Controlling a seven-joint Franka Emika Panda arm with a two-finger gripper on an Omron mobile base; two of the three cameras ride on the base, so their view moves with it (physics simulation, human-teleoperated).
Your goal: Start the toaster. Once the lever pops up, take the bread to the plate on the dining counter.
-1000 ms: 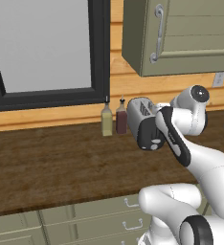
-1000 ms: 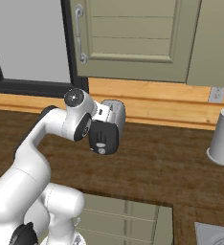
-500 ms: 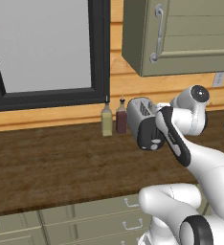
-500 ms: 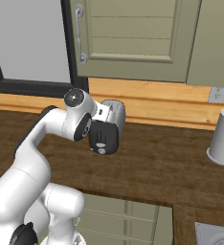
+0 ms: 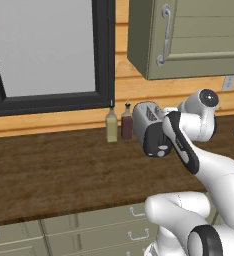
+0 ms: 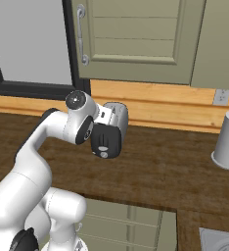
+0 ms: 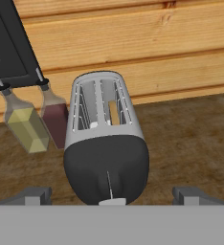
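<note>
Glossy white rounded arm (image 5: 209, 170) with dark joints.

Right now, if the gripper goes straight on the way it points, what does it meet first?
Most likely the toaster: its rounded black end face lies straight ahead between the open gripper tips. How much gap remains is unclear.

No text, label, brand, number or sign could be read anywhere. The toaster (image 7: 106, 143) showed a plain black end face and a bare silver top. The two bottles (image 7: 39, 119) beside it carried no labels. The cabinet doors (image 6: 131, 39) and the wood wall (image 7: 133, 43) were unmarked too.
</note>
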